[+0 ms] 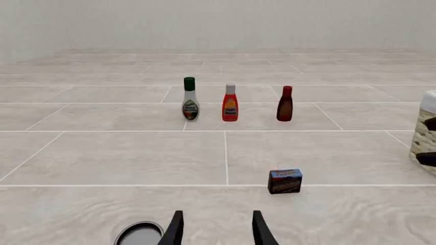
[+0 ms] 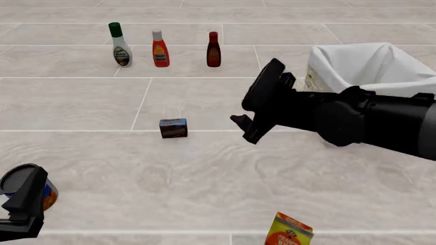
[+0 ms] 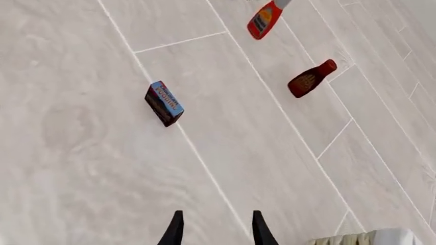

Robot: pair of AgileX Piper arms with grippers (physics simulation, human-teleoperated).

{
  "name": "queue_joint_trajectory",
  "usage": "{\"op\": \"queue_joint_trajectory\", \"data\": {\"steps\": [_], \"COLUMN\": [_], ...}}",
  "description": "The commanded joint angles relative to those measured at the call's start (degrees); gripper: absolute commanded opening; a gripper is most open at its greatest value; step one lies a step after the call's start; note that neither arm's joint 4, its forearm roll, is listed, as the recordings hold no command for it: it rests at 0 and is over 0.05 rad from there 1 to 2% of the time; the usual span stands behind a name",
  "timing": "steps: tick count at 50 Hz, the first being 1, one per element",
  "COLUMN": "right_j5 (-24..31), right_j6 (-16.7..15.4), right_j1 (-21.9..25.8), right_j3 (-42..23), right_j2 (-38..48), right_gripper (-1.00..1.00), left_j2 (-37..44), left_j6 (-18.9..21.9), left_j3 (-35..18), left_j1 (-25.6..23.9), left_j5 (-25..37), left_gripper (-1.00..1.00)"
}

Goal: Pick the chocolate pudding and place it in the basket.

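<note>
The chocolate pudding (image 2: pixel 173 128), a small dark brown box with a blue top, stands alone on the tiled table left of centre. It also shows in both wrist views (image 1: pixel 285 180) (image 3: pixel 163 103). The basket (image 2: pixel 381 64), with its white cloth lining, sits at the far right, partly behind the right arm; its edge shows too (image 1: pixel 426 132). My right gripper (image 2: pixel 244 128) hangs open above the table, to the right of the pudding and apart from it, with nothing between its fingers (image 3: pixel 258 229). My left gripper (image 2: pixel 27 196) stays open at the near left corner, well short of the pudding.
Three bottles stand in a row at the back: white with a green cap (image 2: pixel 120 45), red (image 2: pixel 160 48), dark brown (image 2: pixel 213 49). A blue-orange can (image 2: pixel 20 184) sits against the left gripper. An orange carton (image 2: pixel 289 232) stands at the near edge.
</note>
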State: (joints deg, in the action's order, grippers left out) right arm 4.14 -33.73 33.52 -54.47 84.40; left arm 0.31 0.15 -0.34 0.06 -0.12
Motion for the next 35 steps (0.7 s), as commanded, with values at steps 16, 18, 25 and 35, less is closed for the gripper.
{"op": "queue_joint_trajectory", "data": {"steps": [16,18,25,35], "right_j5": [7.7,8.2,9.8,11.6], "right_j6": [-4.2,-4.3,-5.1,-7.0], "right_j1": [3.7,4.2,5.0,5.7], "right_j3": [-13.0,-14.1,-17.5,-21.6], "right_j2": [10.8,11.9,14.9,19.1], "right_gripper": [1.00,1.00,1.00,1.00], "left_j2": [-0.1,0.0,-0.1,0.0], "left_j6": [0.0,0.0,0.0,0.0], "left_j3": [0.1,0.2,0.1,0.1], "left_j1": [0.0,0.0,0.0,0.0], "left_j5": [0.0,-0.1,-0.1,-0.1], "left_gripper": [1.00,1.00,1.00,1.00]}}
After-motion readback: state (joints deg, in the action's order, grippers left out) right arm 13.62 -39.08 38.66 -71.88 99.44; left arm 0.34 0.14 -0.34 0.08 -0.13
